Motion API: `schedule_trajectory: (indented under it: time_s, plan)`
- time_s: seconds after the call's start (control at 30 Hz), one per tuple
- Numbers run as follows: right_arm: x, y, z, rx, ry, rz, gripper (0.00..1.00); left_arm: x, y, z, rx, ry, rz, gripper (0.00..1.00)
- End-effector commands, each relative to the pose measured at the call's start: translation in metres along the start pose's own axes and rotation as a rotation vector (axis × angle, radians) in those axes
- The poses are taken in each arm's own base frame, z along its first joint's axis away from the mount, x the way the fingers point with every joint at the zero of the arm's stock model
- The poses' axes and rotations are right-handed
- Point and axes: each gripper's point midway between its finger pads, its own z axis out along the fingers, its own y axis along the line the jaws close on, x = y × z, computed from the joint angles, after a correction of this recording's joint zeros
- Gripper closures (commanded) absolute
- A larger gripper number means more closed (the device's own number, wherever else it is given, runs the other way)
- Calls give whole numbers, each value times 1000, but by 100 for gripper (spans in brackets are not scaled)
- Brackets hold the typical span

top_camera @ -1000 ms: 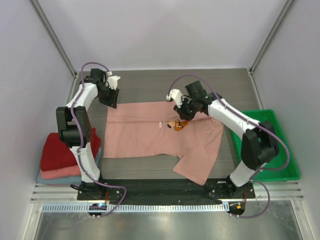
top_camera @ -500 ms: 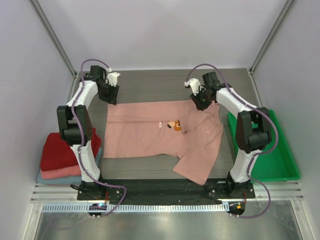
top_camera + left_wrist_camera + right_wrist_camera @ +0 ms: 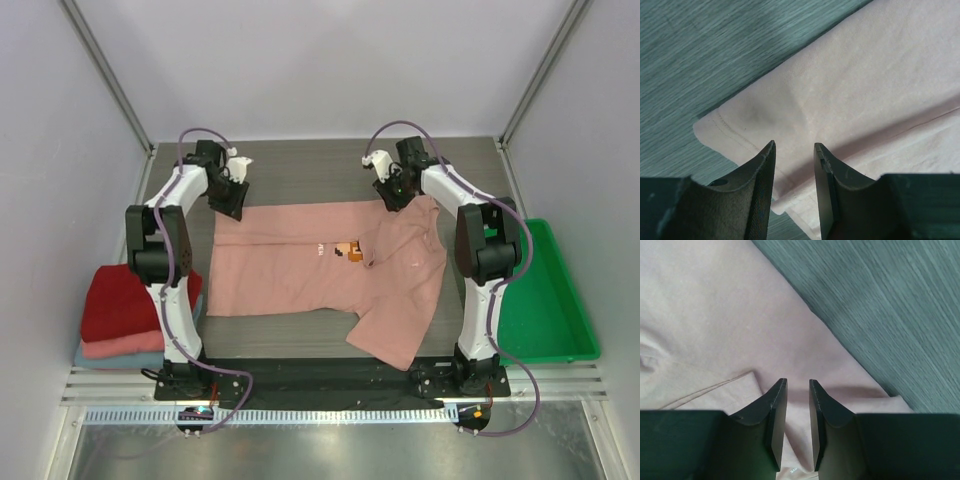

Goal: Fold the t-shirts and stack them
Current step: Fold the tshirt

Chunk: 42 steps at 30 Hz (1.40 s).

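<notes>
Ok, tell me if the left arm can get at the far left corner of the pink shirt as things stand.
Probably yes. The left claw hangs right over that corner of the pink shirt, jaws apart, and nothing lies between them and the flat cloth.

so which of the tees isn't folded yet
The dusty-pink tee with the pixel print, lying only partly folded in the middle; the dark red tee, salmon tee and light-blue tee sit folded in a stack at left.
</notes>
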Motion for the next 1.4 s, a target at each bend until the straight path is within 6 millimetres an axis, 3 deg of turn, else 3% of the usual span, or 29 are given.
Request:
schedule_trajectory:
  time_s: [0.0, 0.17, 0.67, 0.87, 0.9, 1.0, 1.1, 1.13, 1.2, 1.23, 1.37]
  plan:
    - [-13, 8, -6, -56, -35, -37, 70, 6, 4, 5, -9, 20, -8, 63]
    - [-5, 27, -7, -145, -24, -40, 70, 7, 8, 10, -21, 30, -9, 62]
    - [8, 45, 5, -256, 36, -45, 69, 7, 13, 16, -42, 40, -5, 62]
    - [9, 47, 5, -265, 38, -50, 79, 6, 13, 16, -42, 39, -4, 62]
    - [7, 47, 2, -261, 33, -49, 87, 6, 14, 16, -44, 38, -3, 62]
    - [3, 46, -15, -234, 15, -70, 94, 5, 15, 15, -50, 37, 1, 62]
    - [9, 49, -31, -209, 12, -93, 96, 4, 15, 15, -51, 34, 4, 63]
    - [2, 47, -47, -183, -17, -115, 96, 3, 15, 15, -51, 34, 4, 63]
    - [12, 53, -54, -182, -4, -122, 96, 2, 16, 16, -50, 32, 4, 63]
    - [8, 54, -67, -166, -26, -136, 96, 2, 16, 16, -51, 31, 1, 63]
    - [26, 68, -81, -172, -12, -132, 96, 0, 17, 20, -48, 34, -1, 63]
